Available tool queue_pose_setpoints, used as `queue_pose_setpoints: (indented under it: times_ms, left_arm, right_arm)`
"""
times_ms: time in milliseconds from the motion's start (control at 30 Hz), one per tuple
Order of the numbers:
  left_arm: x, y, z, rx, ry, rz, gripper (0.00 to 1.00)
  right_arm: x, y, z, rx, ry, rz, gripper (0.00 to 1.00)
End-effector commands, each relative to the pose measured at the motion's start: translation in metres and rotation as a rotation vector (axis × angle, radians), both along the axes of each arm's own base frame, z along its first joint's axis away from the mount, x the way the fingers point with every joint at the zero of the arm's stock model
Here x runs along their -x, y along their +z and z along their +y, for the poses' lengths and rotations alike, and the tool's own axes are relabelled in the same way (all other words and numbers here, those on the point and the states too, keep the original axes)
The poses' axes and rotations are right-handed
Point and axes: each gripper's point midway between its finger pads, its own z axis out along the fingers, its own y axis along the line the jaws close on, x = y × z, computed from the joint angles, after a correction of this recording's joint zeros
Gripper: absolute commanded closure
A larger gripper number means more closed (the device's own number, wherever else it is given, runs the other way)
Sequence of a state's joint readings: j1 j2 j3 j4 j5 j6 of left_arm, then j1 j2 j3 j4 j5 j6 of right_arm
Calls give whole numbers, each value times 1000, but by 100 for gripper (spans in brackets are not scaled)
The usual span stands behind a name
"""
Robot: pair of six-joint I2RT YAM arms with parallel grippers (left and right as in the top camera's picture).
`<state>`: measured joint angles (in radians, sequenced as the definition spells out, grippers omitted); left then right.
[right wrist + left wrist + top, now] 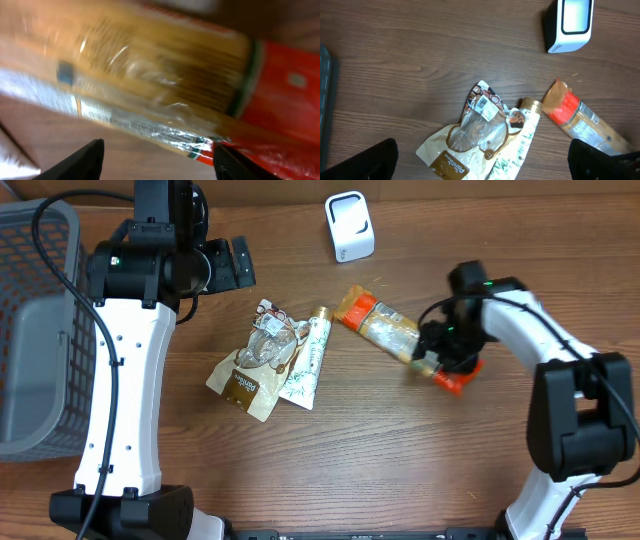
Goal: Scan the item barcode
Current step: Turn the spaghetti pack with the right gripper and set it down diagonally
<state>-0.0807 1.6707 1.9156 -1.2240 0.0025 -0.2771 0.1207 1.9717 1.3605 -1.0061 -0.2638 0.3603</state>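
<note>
Dark fingertips point(92, 160) of the right gripper point(157, 152) stand spread, both at the near edge of the packet point(165, 75), pinching nothing that I can make out. In the overhead view that packet lies flat on the table point(400, 460), right of centre. Its red end is under the gripper and its orange end points toward the white scanner point(349, 226) at the far side.

I judge the step to be taking hold of the packet. Next the jaws must close on it, lift it, and turn its barcode to the scanner's face.

The right wrist view shows a printed strip along the film, too blurred to read, but no scanner; overhead shows both. The left gripper point(482, 155) hangs wide and empty above the pouch point(465, 145).
</note>
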Motion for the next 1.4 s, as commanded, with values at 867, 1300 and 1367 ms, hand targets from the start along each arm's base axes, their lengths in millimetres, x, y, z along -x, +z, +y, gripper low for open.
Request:
queue_pose_setpoints:
  times_ms: [867, 1300, 1367]
  left_arm:
    - [1, -1, 3, -21, -7, 0, 0]
    - [1, -1, 3, -21, -7, 0, 0]
    - [1, -1, 3, -21, -7, 0, 0]
  right_arm:
    - [-75, 28, 107, -98, -43, -350, 30]
    - [-42, -13, 152, -112, 91, -249, 30]
    - [-28, -10, 162, -181, 156, -203, 30]
